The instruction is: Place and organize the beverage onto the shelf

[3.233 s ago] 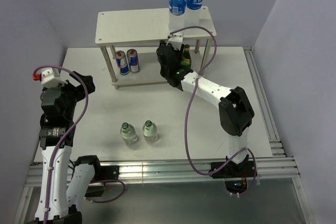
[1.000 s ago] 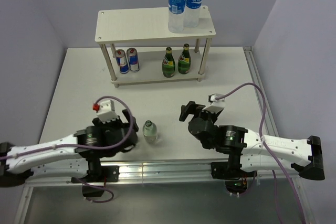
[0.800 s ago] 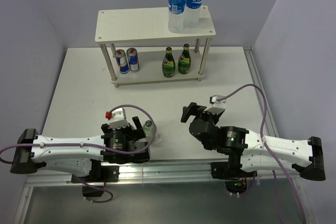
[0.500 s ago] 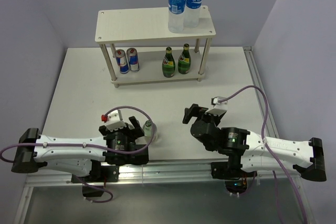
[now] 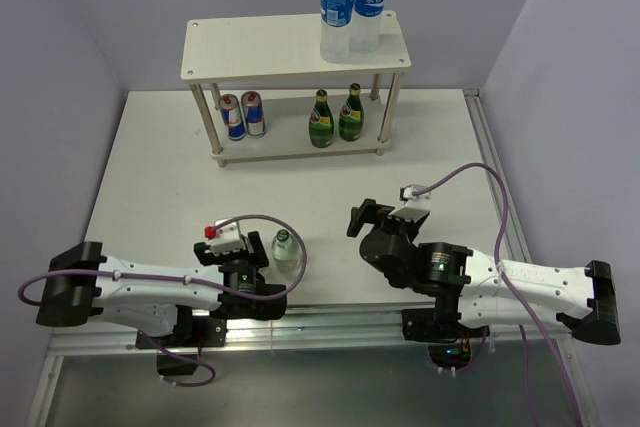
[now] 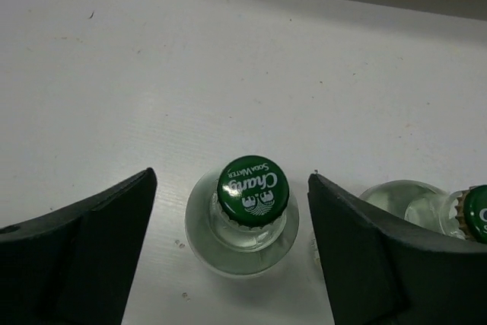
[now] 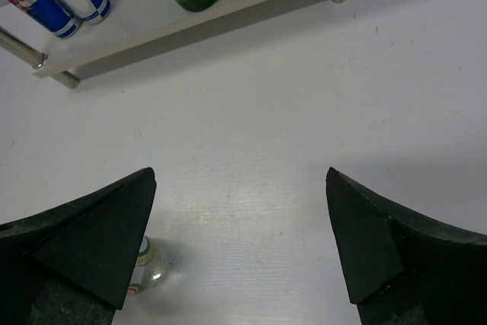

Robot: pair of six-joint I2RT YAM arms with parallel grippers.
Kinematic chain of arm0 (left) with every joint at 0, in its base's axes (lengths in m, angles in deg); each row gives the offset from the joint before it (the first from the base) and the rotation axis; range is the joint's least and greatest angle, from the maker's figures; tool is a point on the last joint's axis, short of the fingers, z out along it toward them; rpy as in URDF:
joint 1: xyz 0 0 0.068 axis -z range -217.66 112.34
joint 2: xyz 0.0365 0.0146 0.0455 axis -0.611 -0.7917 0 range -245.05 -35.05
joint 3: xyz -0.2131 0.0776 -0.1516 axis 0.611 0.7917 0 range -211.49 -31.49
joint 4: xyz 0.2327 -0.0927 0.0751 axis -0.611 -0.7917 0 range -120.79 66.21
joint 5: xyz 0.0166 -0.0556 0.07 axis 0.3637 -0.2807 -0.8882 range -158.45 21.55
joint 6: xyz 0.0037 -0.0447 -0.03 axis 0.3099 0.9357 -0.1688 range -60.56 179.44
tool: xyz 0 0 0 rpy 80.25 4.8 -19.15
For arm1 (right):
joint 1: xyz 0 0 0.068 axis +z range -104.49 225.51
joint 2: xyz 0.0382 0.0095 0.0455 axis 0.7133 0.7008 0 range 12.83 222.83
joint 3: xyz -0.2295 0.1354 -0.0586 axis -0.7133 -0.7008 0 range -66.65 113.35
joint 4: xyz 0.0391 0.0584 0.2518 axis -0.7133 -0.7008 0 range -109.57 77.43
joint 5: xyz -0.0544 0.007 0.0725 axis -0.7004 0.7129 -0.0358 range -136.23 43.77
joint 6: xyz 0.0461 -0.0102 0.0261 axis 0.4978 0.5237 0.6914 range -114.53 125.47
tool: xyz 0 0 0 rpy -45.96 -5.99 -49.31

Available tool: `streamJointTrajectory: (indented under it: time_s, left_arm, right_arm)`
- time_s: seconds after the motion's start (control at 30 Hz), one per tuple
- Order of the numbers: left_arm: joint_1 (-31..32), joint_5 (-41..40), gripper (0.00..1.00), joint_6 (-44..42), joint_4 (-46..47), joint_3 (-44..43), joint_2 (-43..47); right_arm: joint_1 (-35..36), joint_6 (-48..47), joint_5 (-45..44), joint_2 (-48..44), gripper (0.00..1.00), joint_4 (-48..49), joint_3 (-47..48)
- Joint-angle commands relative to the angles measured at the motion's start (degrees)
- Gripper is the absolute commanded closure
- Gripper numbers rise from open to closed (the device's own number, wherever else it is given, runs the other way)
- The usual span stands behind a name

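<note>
You're holding the left gripper [image 6: 232, 179] spread around the green-capped soda bottle [image 6: 251, 192], which is standing upright between its fingers [image 6: 76, 249], a gap showing on each side. A second bottle [image 6: 426, 205] is standing just beyond one finger. The shelf [image 5: 290, 47] is sitting well apart, ahead. Your right gripper [image 7: 240, 176] is hanging with jaws parted, empty.

Two water bottles [image 5: 337, 7], two cans [image 5: 232, 117], two green bottles [image 5: 320, 122] (plus two clear bottles [image 6: 243, 218]).

the white table [image 5: 150, 167] carries the shelf [image 5: 260, 47] at the back and two clear green-capped bottles [image 6: 242, 218] near the front. shelf top: two blue-labelled bottles [image 5: 338, 2]. lower board: two cans [image 5: 232, 117], two green bottles [image 5: 320, 122].
</note>
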Motion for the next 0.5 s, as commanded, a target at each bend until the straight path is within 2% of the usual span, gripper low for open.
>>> streamJointTrajectory:
  time_s: [0.0, 0.07, 0.1, 0.17, 0.2, 0.27, 0.3, 0.4, 0.47]
  left_arm:
    - [0.4, -3.0, 0.17, 14.8, -2.5, 0.4, -1.2]
    - [0.4, -3.1, 0.3, 15.3, -2.5, 0.4, -2.0]
    - [0.4, -3.1, 0.47, 15.7, -2.5, 0.5, -2.3]
    - [0.4, -2.8, 0.59, 16.0, -2.5, 0.5, -2.7]
    - [0.5, -2.6, 0.7, 16.1, -2.5, 0.5, -2.8]
    - [0.5, -2.4, 0.78, 16.6, -2.5, 0.8, -3.2]
    - [0.5, -2.2, 0.87, 16.7, -2.5, 0.9, -3.2]
    - [0.4, -2.0, 1.0, 16.7, -2.5, 0.9, -3.1]
    - [0.4, -2.3, 1.0, 14.5, -2.5, 0.1, -2.6]
  right_arm:
    - [0.4, 2.3, -2.4, -0.1, 0.0, -0.7, -0.3]
    - [0.4, 2.5, -2.6, -0.2, 0.0, -0.8, -0.6]
    - [0.4, 3.0, -2.7, -0.2, 0.0, -1.2, -0.7]
    - [0.4, 3.1, -2.9, -0.2, 0.0, -1.5, -0.6]
    - [0.4, 3.3, -2.9, -0.2, 0.0, -1.5, -0.7]
    - [0.4, 3.8, -3.0, 0.1, 0.0, -1.7, -0.8]
    - [0.4, 4.0, -3.1, 0.1, 0.0, -2.0, -0.9]
    - [0.4, 4.0, -3.1, 0.0, 0.0, -1.7, -1.0]
    - [0.4, 3.9, -3.2, 0.2, 0.0, -1.7, -1.1]
